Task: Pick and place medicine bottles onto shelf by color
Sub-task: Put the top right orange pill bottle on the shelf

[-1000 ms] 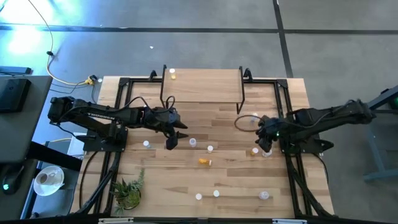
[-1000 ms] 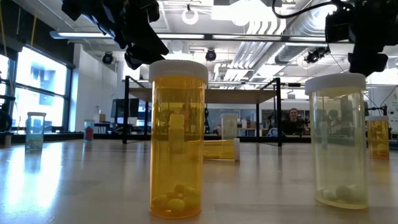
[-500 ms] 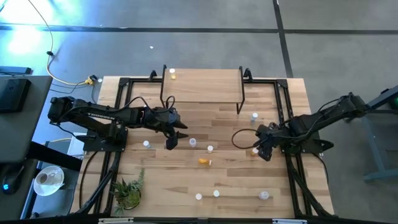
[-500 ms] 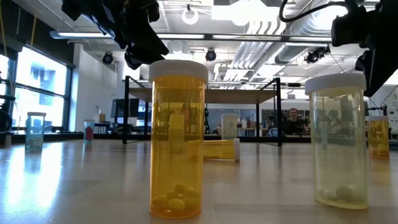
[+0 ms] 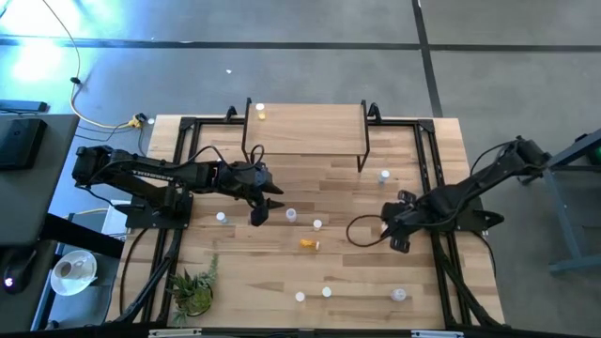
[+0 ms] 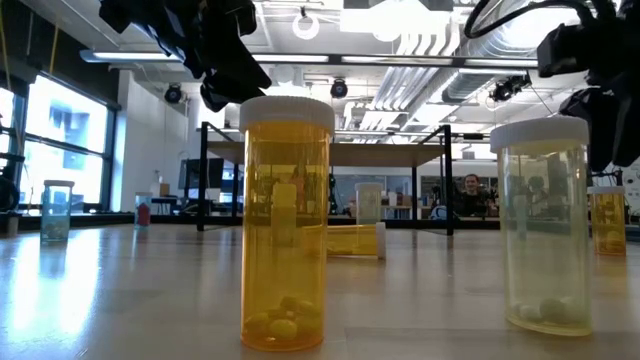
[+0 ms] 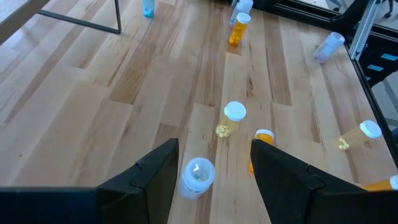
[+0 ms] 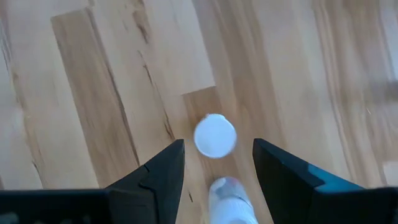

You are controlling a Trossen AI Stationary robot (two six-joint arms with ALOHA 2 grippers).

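The left gripper (image 5: 259, 212) hovers parted and empty, a clear bottle (image 7: 198, 174) between its fingers, the shelf (image 5: 305, 129) at one o'clock. The right gripper (image 5: 398, 239), at three o'clock from the fallen orange bottle (image 5: 309, 244), is spread, holding nothing, above a white-capped bottle (image 8: 215, 135). It seems a picking step: next, descend and close.

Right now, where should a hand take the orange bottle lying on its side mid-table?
Probably grip the orange bottle around the middle of its body, coming straight down from above and closing across its long axis. It lies flat with no other bottle touching it, so both rounded sides are free.
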